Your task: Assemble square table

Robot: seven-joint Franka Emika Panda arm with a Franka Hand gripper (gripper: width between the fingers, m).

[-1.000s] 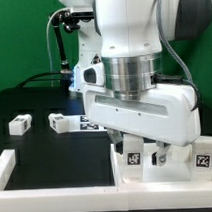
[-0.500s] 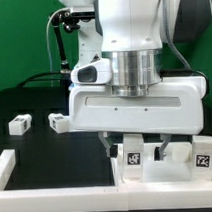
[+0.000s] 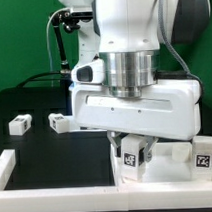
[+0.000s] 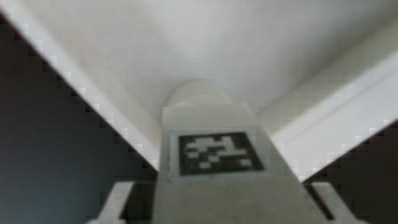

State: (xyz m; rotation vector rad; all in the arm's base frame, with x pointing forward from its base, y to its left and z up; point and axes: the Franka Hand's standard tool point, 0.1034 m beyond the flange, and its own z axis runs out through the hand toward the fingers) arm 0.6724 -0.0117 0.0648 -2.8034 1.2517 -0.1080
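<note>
Tool — jaws partway open, astride tagged leg — gripped either side

Leg on square panel, two loose legs at exterior view's left

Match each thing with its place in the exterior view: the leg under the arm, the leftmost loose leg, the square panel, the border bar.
Things:
1. upright leg
2. leftmost loose leg
3. square panel
4. border bar

Places:
A. lying on the black table, at the exterior view's left
B. lower-left corner of the exterior view
C. standing between the fingers
D. beneath the upright leg, at the lower right

Pairs: 1-C, 2-A, 3-D, 4-B
</note>
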